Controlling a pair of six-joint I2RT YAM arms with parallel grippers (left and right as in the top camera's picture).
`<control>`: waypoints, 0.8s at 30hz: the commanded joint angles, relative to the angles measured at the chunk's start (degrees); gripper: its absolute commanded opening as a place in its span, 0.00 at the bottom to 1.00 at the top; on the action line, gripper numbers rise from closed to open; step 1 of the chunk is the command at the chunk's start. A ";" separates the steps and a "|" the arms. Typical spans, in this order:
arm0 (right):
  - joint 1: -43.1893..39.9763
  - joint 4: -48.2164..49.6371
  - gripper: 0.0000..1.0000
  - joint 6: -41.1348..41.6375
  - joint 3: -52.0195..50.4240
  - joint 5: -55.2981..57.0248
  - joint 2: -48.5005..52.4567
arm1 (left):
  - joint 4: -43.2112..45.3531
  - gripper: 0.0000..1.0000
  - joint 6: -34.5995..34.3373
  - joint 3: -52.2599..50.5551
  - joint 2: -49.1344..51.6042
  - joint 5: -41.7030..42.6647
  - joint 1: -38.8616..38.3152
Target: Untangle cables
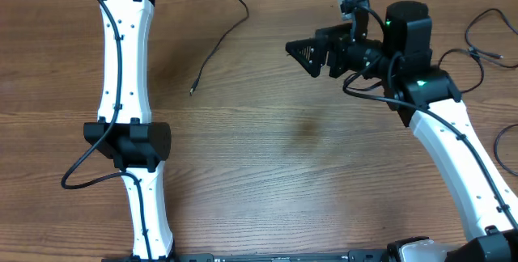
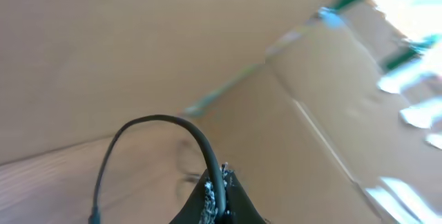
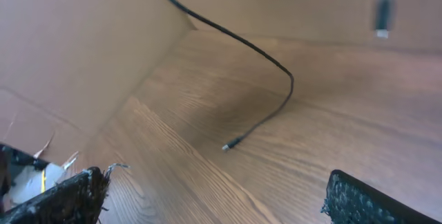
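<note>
**Q:** How many arms, and what are their fingers doing?

**A:** Two white and black arms. The left arm (image 1: 121, 68) runs up the left side and off the top edge of the overhead view. Its wrist camera shows the left gripper (image 2: 215, 202) with its fingers pressed together, pinching a thin black cable (image 2: 155, 119) that arcs up out of them and drops to the left. The right arm (image 1: 453, 133) reaches in from the lower right. The right gripper (image 3: 216, 193) points left above the table, its two fingers spread wide, holding nothing.

**Q:** How many cables, and where?

**A:** At least three lots. The pinched cable comes down from the top edge of the overhead view, left of centre, bends once, and ends in a small plug (image 3: 226, 146) on the wood between the two arms. A second, blurred plug (image 3: 382, 13) shows near the top edge, to the right of the first cable. More thin cords (image 1: 486, 52) lie at the far right, past the right arm. Their loops cross, so I cannot count them.

**Q:** What about the surface and the room?

**A:** The table (image 1: 283, 173) is brown wood grain. Plain cardboard walls (image 2: 138, 44) stand behind it. In the left wrist view, bright light and green strips show blurred beyond the cardboard, at top right.
</note>
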 commanded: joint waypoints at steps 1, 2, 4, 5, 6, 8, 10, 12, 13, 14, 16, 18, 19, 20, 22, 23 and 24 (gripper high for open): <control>2.21 3.48 1.00 -2.38 0.24 -1.70 0.70 | 6.58 0.04 -17.29 1.40 -2.95 12.02 -1.44; 3.02 4.90 1.00 -2.38 0.24 -1.68 1.01 | 9.35 0.04 -20.24 1.40 -2.95 13.05 -1.81; 4.55 7.65 1.00 -2.38 0.24 -1.64 1.77 | 13.77 0.04 -24.39 1.40 -2.95 14.23 -2.36; 5.27 9.07 1.00 -2.38 0.24 -1.62 2.21 | 16.46 0.04 -26.93 1.40 -2.95 14.82 -2.69; 5.73 10.23 1.00 -2.38 0.24 -1.44 2.67 | 19.23 0.04 -29.38 1.40 -2.95 15.23 -2.99; 6.56 12.74 1.00 -2.34 0.24 -1.49 3.72 | 24.94 0.04 -34.32 1.40 -2.95 15.78 -3.45; 6.95 14.36 1.00 -2.32 0.24 -1.51 4.50 | 30.05 0.04 -38.77 1.40 -2.95 15.74 -3.65; 7.39 15.93 1.00 -2.29 0.24 -1.51 5.09 | 34.47 0.04 -42.16 1.40 -2.95 15.52 -3.65; 7.56 16.65 1.00 -2.32 0.24 -1.49 5.16 | 35.93 0.04 -43.39 1.40 -2.95 15.26 -3.63; 7.76 17.31 1.00 -2.32 0.24 -1.46 5.31 | 37.33 0.04 -44.57 1.40 -2.95 14.97 -3.65; 7.98 18.82 1.00 -2.32 0.24 -1.46 5.44 | 39.65 0.04 -46.66 1.40 -2.95 14.64 -3.72; 8.04 20.41 1.00 -2.34 0.24 -1.40 5.64 | 40.74 0.04 -47.82 1.40 -2.95 14.49 -4.09; 8.04 21.00 1.00 -2.34 0.24 -1.18 5.68 | 40.72 0.04 -48.28 1.40 -2.95 14.49 -4.26; 8.04 21.57 1.00 -2.34 0.24 -0.94 5.77 | 40.72 0.04 -48.54 1.40 -2.95 14.49 -4.48; 8.02 22.91 1.00 -2.34 0.24 -0.52 6.19 | 40.72 0.04 -48.87 1.40 -2.95 14.53 -5.07; 8.02 23.76 0.93 -2.32 0.24 -0.55 6.49 | 40.74 0.04 -48.87 1.40 -2.95 14.53 -5.46; 8.02 24.28 0.87 -2.32 0.24 -0.55 6.80 | 40.74 0.04 -48.87 1.40 -2.95 14.51 -5.64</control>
